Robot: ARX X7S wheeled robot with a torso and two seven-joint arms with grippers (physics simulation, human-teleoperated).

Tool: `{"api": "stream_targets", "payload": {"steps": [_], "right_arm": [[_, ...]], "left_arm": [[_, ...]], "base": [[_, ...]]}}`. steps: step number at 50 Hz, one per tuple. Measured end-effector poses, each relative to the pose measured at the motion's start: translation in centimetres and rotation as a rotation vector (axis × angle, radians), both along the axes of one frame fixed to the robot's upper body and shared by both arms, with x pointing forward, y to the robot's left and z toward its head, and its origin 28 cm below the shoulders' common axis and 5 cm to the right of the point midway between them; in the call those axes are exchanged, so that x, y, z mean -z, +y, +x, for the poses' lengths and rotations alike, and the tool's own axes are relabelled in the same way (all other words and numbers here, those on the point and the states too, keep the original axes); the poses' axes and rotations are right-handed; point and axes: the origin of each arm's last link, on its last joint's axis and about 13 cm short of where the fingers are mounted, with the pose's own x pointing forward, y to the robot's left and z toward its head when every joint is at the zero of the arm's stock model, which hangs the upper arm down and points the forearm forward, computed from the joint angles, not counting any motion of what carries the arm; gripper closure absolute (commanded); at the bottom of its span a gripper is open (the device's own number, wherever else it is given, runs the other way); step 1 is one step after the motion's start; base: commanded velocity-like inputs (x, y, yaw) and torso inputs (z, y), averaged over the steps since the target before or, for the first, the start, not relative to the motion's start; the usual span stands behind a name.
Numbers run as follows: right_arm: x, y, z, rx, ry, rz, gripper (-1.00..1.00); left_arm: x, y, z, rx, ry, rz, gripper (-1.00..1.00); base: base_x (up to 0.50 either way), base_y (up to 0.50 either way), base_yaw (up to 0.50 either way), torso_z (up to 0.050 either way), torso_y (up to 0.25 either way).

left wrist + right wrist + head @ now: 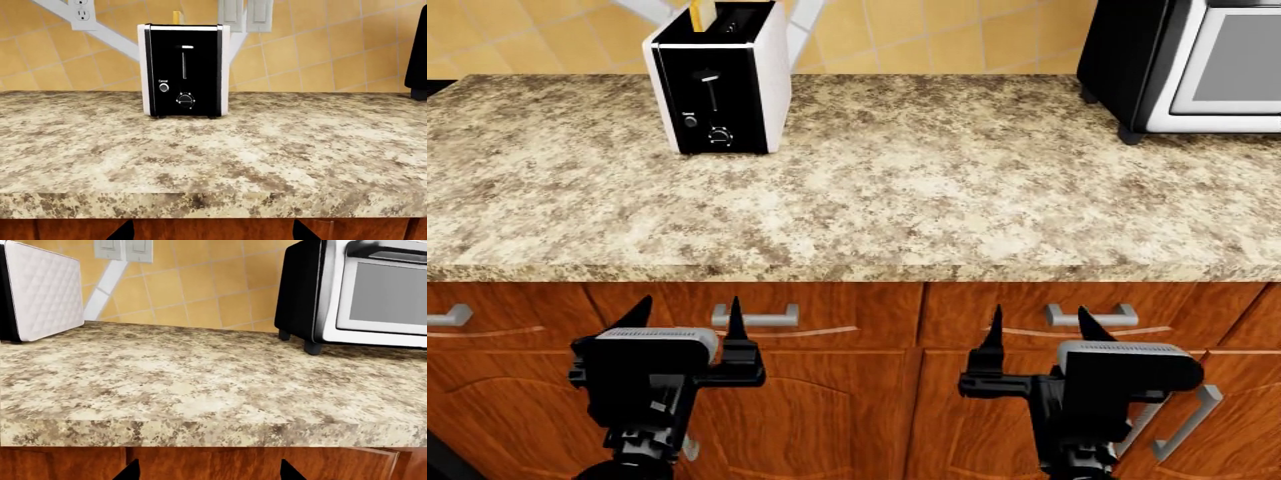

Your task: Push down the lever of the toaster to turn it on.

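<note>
The toaster stands at the back left of the counter, with a glossy black front and white sides; it also shows in the left wrist view, and its white side in the right wrist view. The lever is a small black tab at the top of its vertical slot, seen also in the head view. My left gripper is open and empty, below the counter edge in front of the cabinets. My right gripper is open and empty at the same height, further right.
A black-and-silver toaster oven stands at the back right of the granite counter. Wooden cabinet doors with metal handles are under the counter. Wall outlets and switches are on the tiled wall behind the toaster.
</note>
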Motion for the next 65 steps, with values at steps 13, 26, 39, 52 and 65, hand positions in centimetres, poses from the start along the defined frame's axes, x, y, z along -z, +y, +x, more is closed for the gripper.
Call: {"api": "stream_targets", "payload": {"steps": [13,26,39,52,65], "right_arm": [[-3.6,-0.8,-0.4,0.012,-0.034,-0.018,-1.00],[-5.4,-0.8,-0.7,0.010,-0.055,-0.030,-1.00],[-7.3,-1.1,-0.7,0.026,-0.056,-0.072,-1.00],[-7.9,-1.1,-0.9,0.028,-0.061,-0.091,-1.00],[-8.1,-1.1,-0.9,0.025,-0.062,-0.092,-1.00]], "left_arm": [[-3.9,0.8,-0.4,-0.003,-0.036,0.049,-1.00],[-5.7,1.4,-0.7,-0.006,-0.058,0.087,-1.00],[-6.9,1.8,-0.7,-0.011,-0.074,0.121,-1.00],[-7.3,1.9,-0.8,-0.012,-0.083,0.141,-1.00],[-7.5,1.7,-1.0,0.000,-0.085,0.151,-1.00]], "base": [[0.00,0.25,0.00,0.000,0.000],[0.00,0.24,0.00,0.000,0.000],[0.26,0.00,0.00,0.000,0.000],[0.50,0.00,0.00,0.000,0.000],[0.50,0.00,0.00,0.000,0.000]]}}
